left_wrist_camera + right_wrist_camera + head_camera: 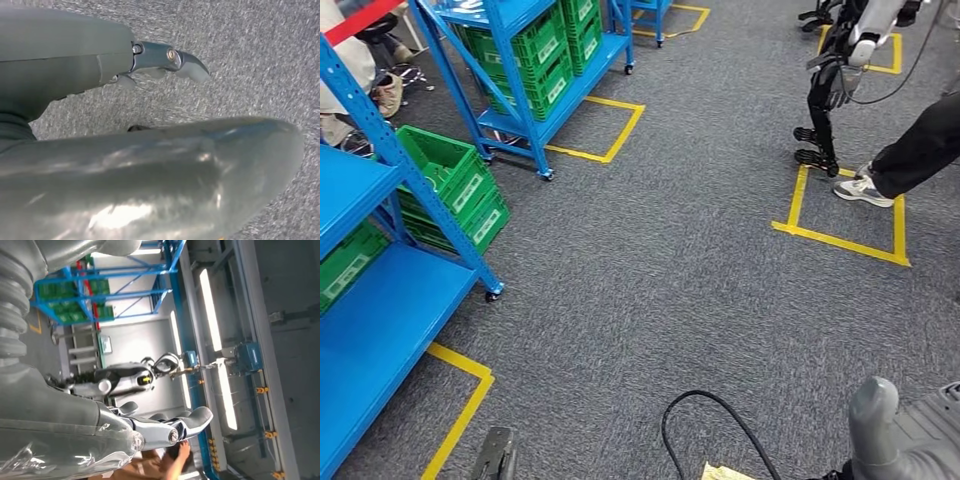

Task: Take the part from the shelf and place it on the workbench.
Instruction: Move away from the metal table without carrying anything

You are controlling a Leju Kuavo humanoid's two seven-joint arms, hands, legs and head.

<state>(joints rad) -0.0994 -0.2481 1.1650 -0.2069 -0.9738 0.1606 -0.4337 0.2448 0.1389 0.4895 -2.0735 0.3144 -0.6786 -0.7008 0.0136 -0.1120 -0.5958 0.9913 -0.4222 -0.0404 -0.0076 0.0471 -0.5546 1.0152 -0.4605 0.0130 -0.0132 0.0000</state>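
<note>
My right hand (897, 432) is low at the right of the head view, raised in front of me. In the right wrist view its fingers (177, 427) are extended, holding nothing. A pale yellow scrap pokes in at the bottom of the head view. My left hand (495, 455) hangs low at the left. In the left wrist view its thumb (151, 175) and a finger (170, 57) are spread apart over grey carpet, holding nothing. Blue shelves (388, 300) with green bins (452, 185) stand to my left.
A second blue shelf on wheels (539, 70) stands further back with green bins. Another robot (833, 90) and a person's leg and shoe (882, 175) are at the far right by a yellow tape square (848, 240). A black cable (712, 420) loops near my feet.
</note>
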